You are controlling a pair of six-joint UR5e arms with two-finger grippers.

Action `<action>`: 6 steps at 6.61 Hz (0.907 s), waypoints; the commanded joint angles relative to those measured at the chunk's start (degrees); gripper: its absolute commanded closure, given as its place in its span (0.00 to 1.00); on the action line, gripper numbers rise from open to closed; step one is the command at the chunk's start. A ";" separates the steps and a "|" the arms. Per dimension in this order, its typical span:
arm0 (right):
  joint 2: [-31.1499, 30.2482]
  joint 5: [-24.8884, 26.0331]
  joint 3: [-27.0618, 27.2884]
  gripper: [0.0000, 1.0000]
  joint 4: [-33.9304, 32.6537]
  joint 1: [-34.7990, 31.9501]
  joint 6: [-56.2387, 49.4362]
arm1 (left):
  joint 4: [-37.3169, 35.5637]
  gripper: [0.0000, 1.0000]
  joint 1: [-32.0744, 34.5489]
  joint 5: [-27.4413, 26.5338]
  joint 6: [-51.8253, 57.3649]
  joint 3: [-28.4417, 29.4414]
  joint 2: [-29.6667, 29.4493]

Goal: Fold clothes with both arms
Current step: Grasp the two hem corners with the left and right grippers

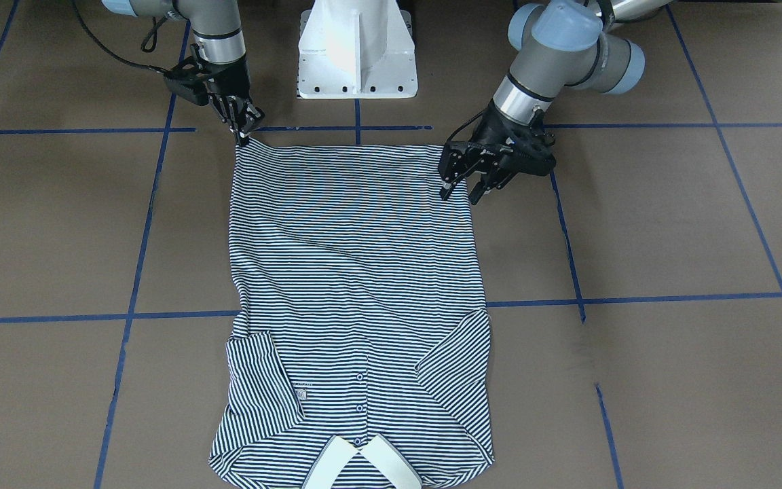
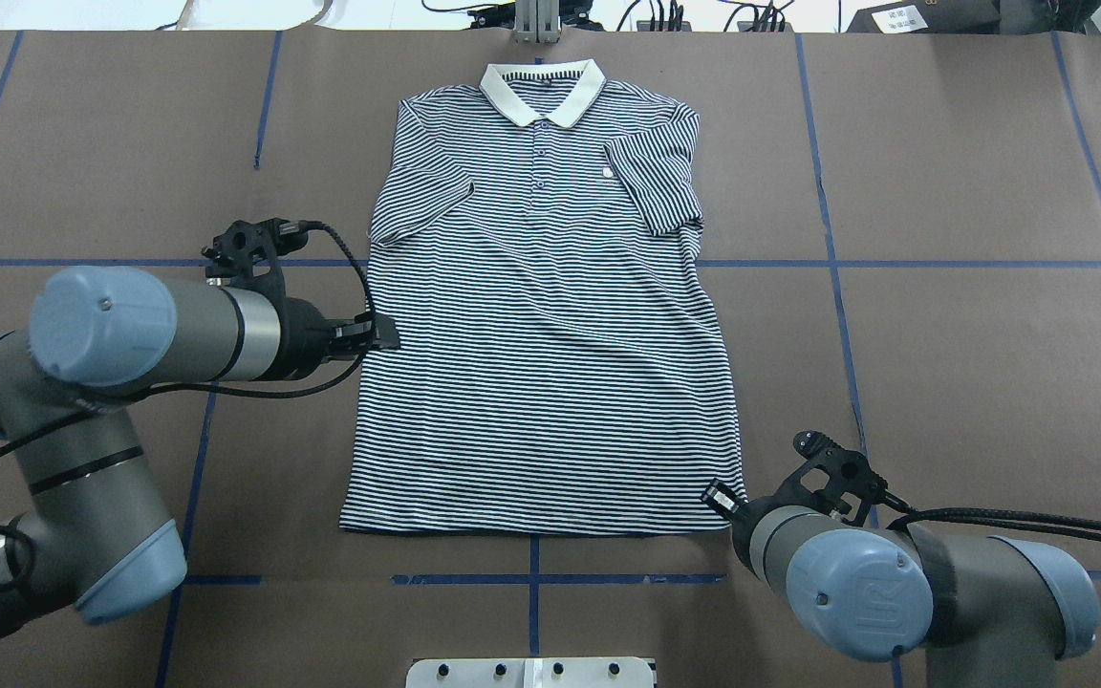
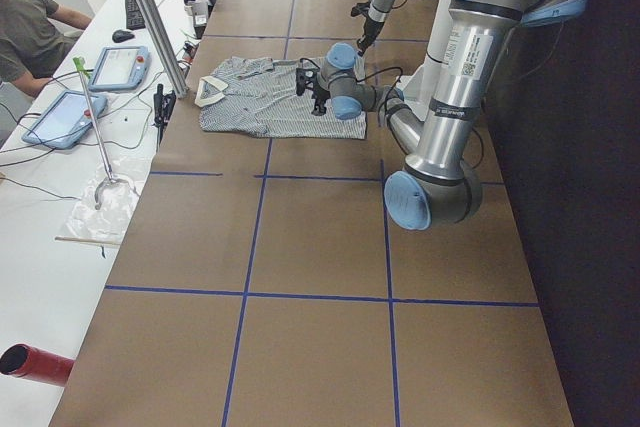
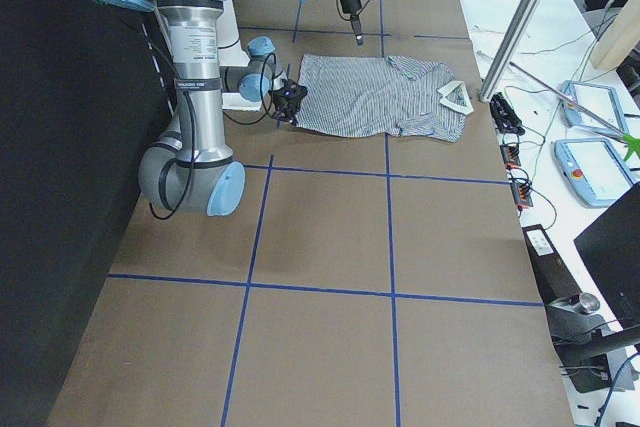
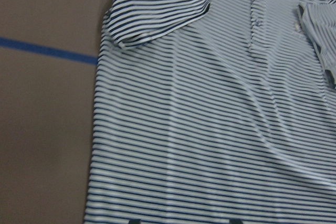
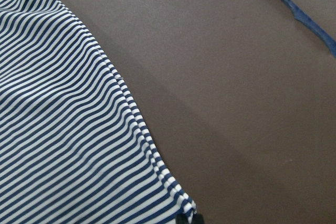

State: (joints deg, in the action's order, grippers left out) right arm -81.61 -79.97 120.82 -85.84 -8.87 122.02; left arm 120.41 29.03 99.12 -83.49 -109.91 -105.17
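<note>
The striped polo shirt (image 1: 357, 272) lies flat and face up on the brown table, cream collar (image 2: 541, 91) on the far side and both sleeves folded in over the chest. My left gripper (image 1: 462, 190) is open at the shirt's side edge, close to the hem, with one finger over the fabric; it also shows in the overhead view (image 2: 380, 336). The left wrist view looks along the shirt (image 5: 210, 129). My right gripper (image 1: 243, 134) is shut on the other hem corner (image 6: 181, 211), low on the table; it also shows in the overhead view (image 2: 721, 497).
The white pedestal base (image 1: 357, 47) stands just behind the hem. Blue tape lines (image 1: 635, 297) grid the brown table. An operator (image 3: 30, 27), tablets (image 3: 115, 65) and cables sit on the white bench beyond the collar end. A red cylinder (image 3: 35, 364) lies at that bench's end.
</note>
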 commanded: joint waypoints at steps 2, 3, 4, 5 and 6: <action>-0.75 -0.10 0.64 1.00 -0.11 0.26 -0.12 | -11.24 0.35 -12.94 -12.28 -8.25 -5.23 4.80; -0.66 -0.10 0.73 1.00 -0.11 0.26 -0.12 | -13.25 0.35 -14.17 -12.28 -9.05 -4.70 4.97; -0.66 -0.10 0.73 1.00 -0.20 0.17 -0.12 | -13.88 0.35 -14.35 -12.20 -9.15 -4.78 4.89; -0.66 -0.10 0.82 1.00 -0.20 0.17 -0.20 | -13.97 0.36 -15.40 -12.19 -9.23 -4.52 4.71; -0.66 -0.10 0.82 1.00 -0.20 0.17 -0.20 | -13.97 0.37 -15.50 -12.11 -9.15 -4.43 4.62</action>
State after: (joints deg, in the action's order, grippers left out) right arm -82.27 -80.07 121.61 -86.04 -8.69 121.84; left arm 106.59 13.97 86.96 -92.62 -114.49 -100.43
